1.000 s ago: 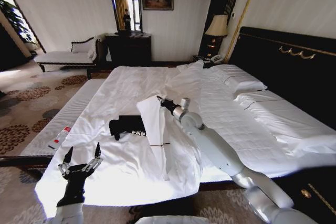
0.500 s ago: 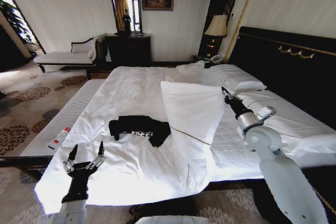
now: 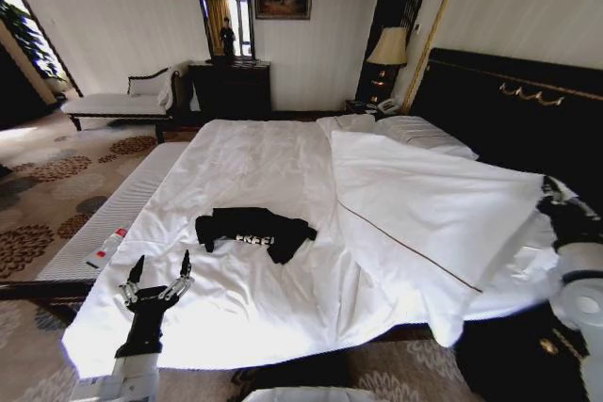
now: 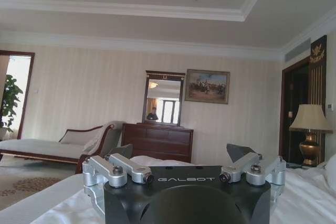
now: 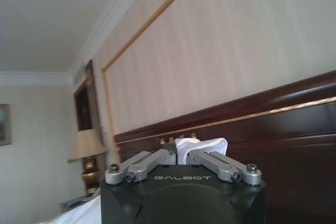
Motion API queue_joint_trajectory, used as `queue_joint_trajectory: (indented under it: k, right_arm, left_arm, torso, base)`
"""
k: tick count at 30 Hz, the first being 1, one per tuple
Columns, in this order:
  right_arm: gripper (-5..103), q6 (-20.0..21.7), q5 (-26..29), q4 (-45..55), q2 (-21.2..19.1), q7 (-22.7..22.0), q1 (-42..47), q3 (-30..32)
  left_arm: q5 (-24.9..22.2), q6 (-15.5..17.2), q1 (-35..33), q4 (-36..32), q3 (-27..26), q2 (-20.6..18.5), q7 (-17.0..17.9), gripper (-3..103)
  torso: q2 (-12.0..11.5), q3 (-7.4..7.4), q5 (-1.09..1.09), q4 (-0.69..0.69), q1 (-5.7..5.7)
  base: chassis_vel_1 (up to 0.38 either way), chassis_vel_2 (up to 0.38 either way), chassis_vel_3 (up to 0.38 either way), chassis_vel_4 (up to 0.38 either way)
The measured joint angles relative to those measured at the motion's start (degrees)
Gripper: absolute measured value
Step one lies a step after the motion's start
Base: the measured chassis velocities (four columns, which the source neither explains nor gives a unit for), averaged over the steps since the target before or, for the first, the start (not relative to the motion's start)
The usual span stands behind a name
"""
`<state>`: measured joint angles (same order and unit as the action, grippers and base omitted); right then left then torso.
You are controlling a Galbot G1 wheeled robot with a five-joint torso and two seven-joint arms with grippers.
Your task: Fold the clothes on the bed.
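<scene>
Head view: since the earlier frame the right gripper (image 3: 556, 202) has swung out to 3 o'clock, near the dark headboard (image 3: 509, 105), dragging the white duvet (image 3: 424, 209) with it. The duvet corner, earlier folded near bed centre, now lies spread over the right half of the bed (image 3: 236, 152), well clear of the shirt. The black T-shirt (image 3: 252, 231), half covered a second ago, now shows whole: crumpled, bunched in a low heap, white lettering facing up, sleeves splayed. It sits on the sheet just left of picture centre. The left gripper (image 3: 158, 274) has barely shifted, at 7 o'clock by the bed's foot edge, fingers spread, holding nothing, well apart from the shirt.

Left wrist view: left gripper (image 4: 181, 153) fingers wide apart, empty; dresser (image 4: 157, 141) and mirror (image 4: 165, 98) behind.

Right wrist view: right gripper (image 5: 181, 148) clamped on a white bunch of duvet (image 5: 202, 144) poking out between the fingers, headboard (image 5: 273, 129) behind.
</scene>
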<state>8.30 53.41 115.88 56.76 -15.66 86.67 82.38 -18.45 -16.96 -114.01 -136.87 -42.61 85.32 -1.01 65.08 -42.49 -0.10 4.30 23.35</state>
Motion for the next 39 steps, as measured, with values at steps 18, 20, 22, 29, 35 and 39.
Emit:
queue_joint_trajectory:
  k: [18, 20, 22, 29, 35, 39]
  right_arm:
    - [0, -7.32, -4.85, -15.67, 11.01, -16.00, 9.97, 1.36]
    - [0, -10.13, -7.22, -20.94, 11.14, -15.08, 8.50, -1.23]
    - [0, -11.35, -7.73, -23.53, 11.08, -14.54, 7.71, -2.61]
    - [0, -13.46, -7.10, -37.18, 9.27, -12.40, 1.98, -8.67]
    - [12, -13.05, -13.82, -42.85, 8.89, -13.96, -0.72, -9.95]
    - [23, -13.33, -21.36, -40.71, 9.66, -16.18, 0.14, -8.13]
  left_arm:
    - [-2.64, -0.37, 3.17, 3.15, 0.58, -1.67, 0.44, 100]
    - [-3.20, -0.33, 3.53, 3.42, 0.43, -1.97, 0.48, 100]
    - [-3.44, -0.33, 3.62, 3.56, 0.27, -2.11, 0.53, 100]
    - [-5.09, -0.46, 3.40, 4.18, -0.99, -3.03, 0.59, 100]
    - [-5.61, -0.58, 3.28, 4.84, -1.56, -3.25, 0.70, 100]
    - [-5.05, -0.65, 3.14, 5.07, -1.26, -2.78, 0.71, 100]
  torso:
    - [0.00, 0.00, -0.01, 0.05, 0.02]
    - [0.00, 0.00, -0.04, 0.03, 0.01]
    - [0.00, 0.00, -0.03, 0.06, 0.01]
    - [0.00, 0.00, -0.01, 0.04, 0.01]
    - [0.00, 0.00, 0.00, 0.04, 0.01]
    - [-0.01, 0.00, 0.02, 0.04, 0.01]
  base:
    - [0.000, 0.000, 0.000, 0.000]
    - [0.000, 0.000, 0.000, 0.000]
    - [0.000, 0.000, 0.000, 0.000]
    - [0.000, 0.000, 0.000, 0.000]
    - [0.000, 0.000, 0.000, 0.000]
    - [0.000, 0.000, 0.000, 0.000]
